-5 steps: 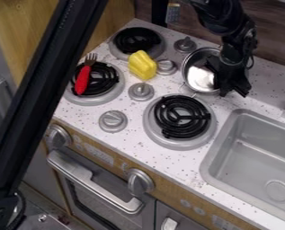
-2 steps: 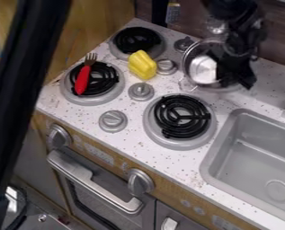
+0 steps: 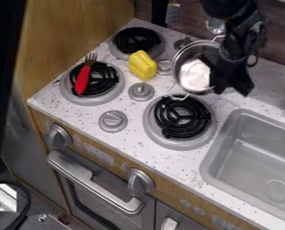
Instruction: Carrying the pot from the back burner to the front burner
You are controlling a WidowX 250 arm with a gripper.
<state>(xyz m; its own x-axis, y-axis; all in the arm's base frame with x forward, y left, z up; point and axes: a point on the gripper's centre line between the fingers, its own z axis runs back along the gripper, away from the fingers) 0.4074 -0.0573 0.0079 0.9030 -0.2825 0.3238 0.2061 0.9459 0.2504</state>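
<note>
At the upper right, the black gripper [image 3: 230,87] hangs down against the right side of the metal pot [image 3: 194,75], shut on its rim. The pot is tilted, its open top facing the camera, and looks raised over the back of the stove, hiding the back right burner. One wire handle sticks up at its top edge. The lower one overlaps the rear edge of the front right burner [image 3: 181,117], whose black coil is bare.
A yellow block [image 3: 143,65] lies between the left burners and the pot. A red-handled fork [image 3: 82,80] rests on the front left burner. Metal knobs [image 3: 140,91] stand between the burners. At the right is the sink [image 3: 261,155].
With the gripper, the pot has gone up a little; it was already tilted. The black bar at the left has shifted to the left edge.
</note>
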